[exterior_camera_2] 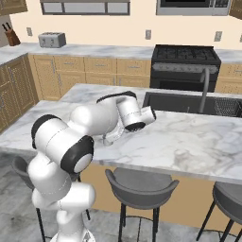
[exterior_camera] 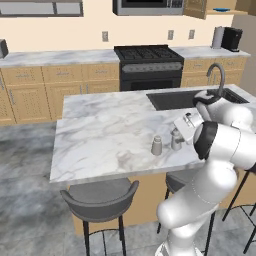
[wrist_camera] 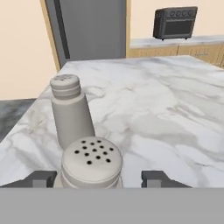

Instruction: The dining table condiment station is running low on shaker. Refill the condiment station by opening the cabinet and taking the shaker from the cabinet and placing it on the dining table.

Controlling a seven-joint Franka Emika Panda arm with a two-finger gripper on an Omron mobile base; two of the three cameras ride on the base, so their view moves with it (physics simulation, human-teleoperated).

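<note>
Two small grey shakers stand upright on the dining table (exterior_camera: 100, 135) near its front edge. The near shaker (wrist_camera: 91, 164), with a holed rounded cap, sits between my fingertips, with a gap showing on each side. My gripper (wrist_camera: 98, 178) is open around it, low over the marble. The second shaker (wrist_camera: 70, 109) stands just beyond it. From the left base camera they are the shaker (exterior_camera: 176, 139) at my gripper (exterior_camera: 181, 131) and the other shaker (exterior_camera: 157, 145) to its left. The cabinet (exterior_camera: 196, 7) at the top right has its door swung open.
A dark sink (exterior_camera: 175, 99) with a curved faucet (exterior_camera: 220, 75) lies just behind my hand. Grey stools (exterior_camera: 100, 197) line the table's front. The black stove (exterior_camera: 149, 65), a paper roll (exterior_camera: 217, 36) and a coffee machine (exterior_camera: 231, 38) stand along the back wall.
</note>
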